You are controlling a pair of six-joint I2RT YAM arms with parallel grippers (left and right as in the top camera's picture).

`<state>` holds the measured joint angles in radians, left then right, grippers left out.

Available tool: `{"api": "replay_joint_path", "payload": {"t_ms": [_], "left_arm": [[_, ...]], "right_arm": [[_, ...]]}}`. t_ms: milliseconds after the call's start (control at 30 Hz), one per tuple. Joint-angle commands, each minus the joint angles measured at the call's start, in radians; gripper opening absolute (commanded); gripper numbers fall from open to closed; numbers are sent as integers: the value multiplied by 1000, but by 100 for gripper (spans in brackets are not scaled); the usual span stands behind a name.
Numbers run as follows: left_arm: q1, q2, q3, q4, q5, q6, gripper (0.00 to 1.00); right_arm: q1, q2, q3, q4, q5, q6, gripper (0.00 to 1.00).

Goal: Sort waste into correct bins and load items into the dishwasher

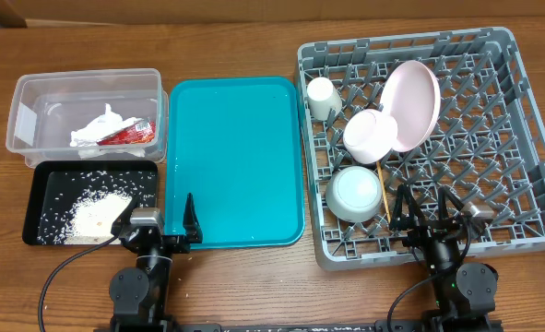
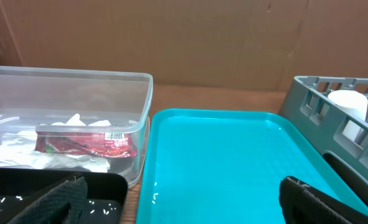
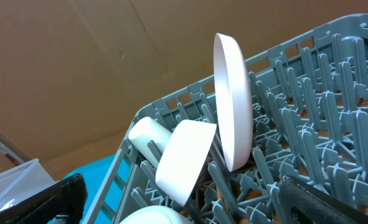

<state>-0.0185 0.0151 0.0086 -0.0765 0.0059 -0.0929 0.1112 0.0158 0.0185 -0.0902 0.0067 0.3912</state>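
Overhead, the clear tub is sitting at the far left corner with the crumpled white-and-red wrapper lying inside. Just nearer, the black tray is holding the loose rice. The teal tray is lying mid-table. The grey dish rack is filling the right side, carrying the white cup, pink plate, pink bowl, grey-green bowl and chopsticks. At the near edge, the left gripper and right gripper are both spreading wide, holding nothing.

In the left wrist view, the dark fingers are standing far apart over the black tray and teal tray, facing the tub.

In the right wrist view, the plate is standing on edge among pegs, with the pink bowl tilting beside it.
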Motion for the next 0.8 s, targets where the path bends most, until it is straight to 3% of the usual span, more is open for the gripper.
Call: {"api": "replay_joint_path", "payload": {"t_ms": [0,433,667,767], "left_arm": [[7,-11,-4,-1,-13,30,100],[7,-11,-4,-1,-13,30,100],[7,-11,-4,-1,-13,30,100],[7,-11,-4,-1,-13,30,100]], "right_arm": [[-6,-7,-10,6,-2,-6,100],[-7,-13,-10,6,-1,-8,100],[-7,-13,-10,7,-35,-344,100],[-15,-13,-10,8,-35,-422,100]]}}
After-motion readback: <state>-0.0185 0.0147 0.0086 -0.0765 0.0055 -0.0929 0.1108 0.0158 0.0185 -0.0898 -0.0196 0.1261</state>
